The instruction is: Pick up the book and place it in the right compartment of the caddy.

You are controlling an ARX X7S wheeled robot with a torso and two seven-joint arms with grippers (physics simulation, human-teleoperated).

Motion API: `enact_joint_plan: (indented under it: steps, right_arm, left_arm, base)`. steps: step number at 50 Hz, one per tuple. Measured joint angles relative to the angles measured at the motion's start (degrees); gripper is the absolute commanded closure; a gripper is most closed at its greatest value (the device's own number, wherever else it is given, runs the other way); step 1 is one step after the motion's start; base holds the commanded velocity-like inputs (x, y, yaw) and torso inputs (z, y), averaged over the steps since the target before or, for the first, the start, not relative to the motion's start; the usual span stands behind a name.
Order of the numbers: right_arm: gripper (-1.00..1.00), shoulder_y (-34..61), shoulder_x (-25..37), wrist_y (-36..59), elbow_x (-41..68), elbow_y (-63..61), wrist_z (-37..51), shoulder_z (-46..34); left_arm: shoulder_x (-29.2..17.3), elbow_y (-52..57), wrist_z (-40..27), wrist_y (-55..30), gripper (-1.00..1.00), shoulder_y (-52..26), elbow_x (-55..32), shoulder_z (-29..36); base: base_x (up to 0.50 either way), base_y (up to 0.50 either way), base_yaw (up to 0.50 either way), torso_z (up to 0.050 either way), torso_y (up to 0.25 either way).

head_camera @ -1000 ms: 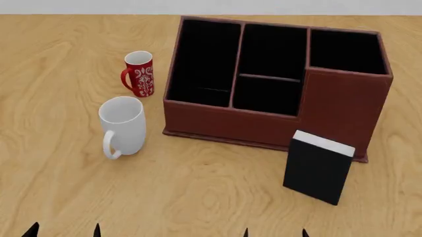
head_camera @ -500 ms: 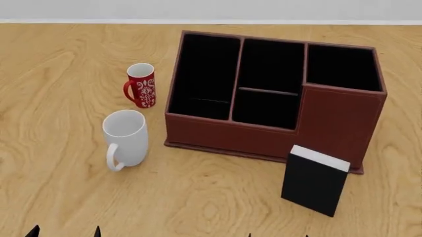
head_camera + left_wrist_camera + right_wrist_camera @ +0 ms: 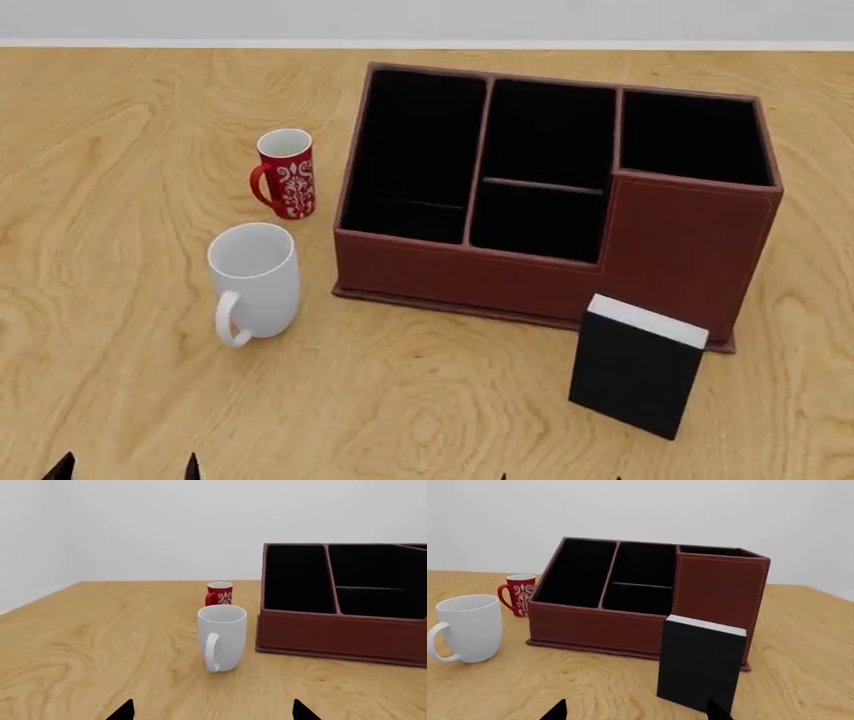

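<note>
Four black-lined sections are presented by the large reddish-brown leather-look caddy (image 3: 554,190) on the pale wooden counter (image 3: 120,400), its right compartment (image 3: 694,138) lying empty behind the taller front wall. Just before that wall, the thick matte-black book (image 3: 635,372) is stood upright, ungrasped. Both sets of fingers are spread wide and held low, nothing being gripped.

We see the caddy (image 3: 534,270) on the wooden table (image 3: 107,120), its right compartment (image 3: 694,138) the tallest. The book (image 3: 634,375) stands upright just in front of that end (white page edge on top). Left of the caddy stand a white mug (image 3: 254,280) and, farther off, a red mug (image 3: 287,172).
</note>
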Motion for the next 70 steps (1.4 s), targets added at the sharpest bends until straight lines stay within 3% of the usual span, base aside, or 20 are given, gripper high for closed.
enact_joint_plan:
  steps: [12,25,34,49,70]
  right_arm:
    - [-1.0,-1.4,2.5,1.5,0.0,-6.7,0.0,-0.7]
    - [-1.0,-5.9,10.3,16.8,2.3,-34.4,-0.4,4.5]
    - [-1.0,-8.1,13.7,23.4,3.0,-46.7,0.2,8.3]
    - [-1.0,-8.7,15.2,26.7,3.4,-52.2,1.1,9.8]
    - [-1.0,-9.7,15.5,27.2,5.3,-53.4,1.3,10.9]
  left_arm:
    - [-2.0,5.4,-1.2,-1.9,-1.0,0.2,-0.9,-0.8]
    - [-8.8,26.6,-2.5,-17.3,-1.0,0.4,-4.5,-5.7]
    - [-11.9,34.9,-3.9,-23.6,-1.0,-1.0,-5.5,-9.2]
    - [-14.0,38.6,-4.5,-26.1,-1.0,-1.7,-5.5,-10.3]
    - [-15.0,40.6,-5.3,-26.8,-1.0,-0.9,-4.8,-10.0]
  base:
    - [0.0,0.0,0.0,0.0,0.0]
    - [0.0,0.0,0.0,0.0,0.0]
    - [0.0,0.0,0.0,0.0,0.0]
    - [0.0,0.0,0.0,0.0,0.0]
    - [0.0,-0.49,0.0,0.0,0.0]
